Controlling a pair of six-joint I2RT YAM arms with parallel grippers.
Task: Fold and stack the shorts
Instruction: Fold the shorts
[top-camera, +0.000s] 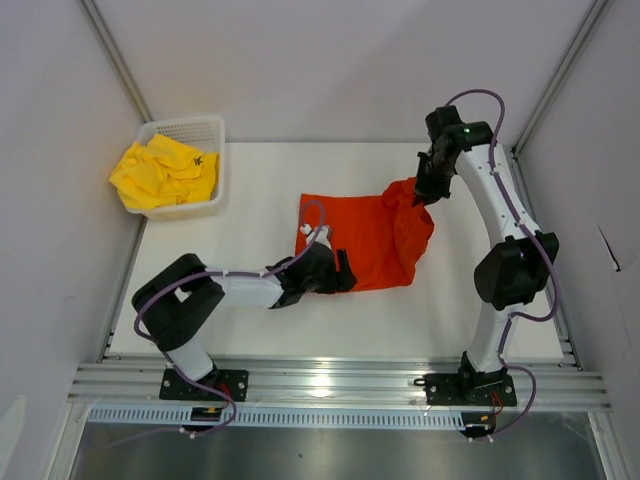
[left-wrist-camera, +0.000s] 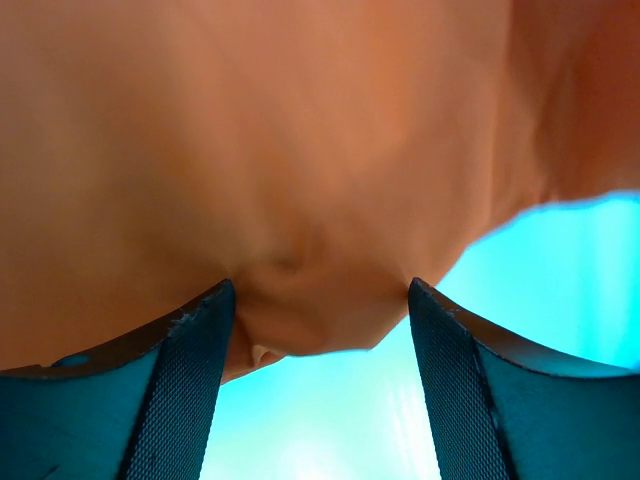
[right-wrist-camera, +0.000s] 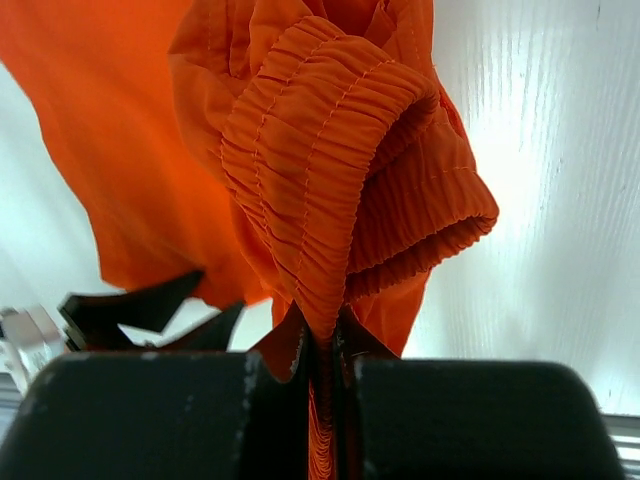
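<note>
Orange-red shorts (top-camera: 365, 240) mid-frame, right gripper (top-camera: 425, 197) clamped on their waistband upper right, left gripper (top-camera: 343, 270) jaws apart at their lower-left edge.

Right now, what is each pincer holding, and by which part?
The right pincer is shut on the orange-red shorts, gripping the gathered elastic waistband. The left pincer is open, straddling a fabric edge, nothing clamped.

Orange-red shorts (top-camera: 375, 240) showing solid colour throughout; waistband (right-wrist-camera: 330, 130) showing gathered ribbing w/ matching stitching. Yellow shorts (top-camera: 160, 172) showing bright yellow w/ small black logo. Basket (top-camera: 190, 122) reading white, mesh pattern. Tabletop (top-camera: 260, 185) reading plain white. Left jaws reading black, fine cross-hatch texture.
</note>
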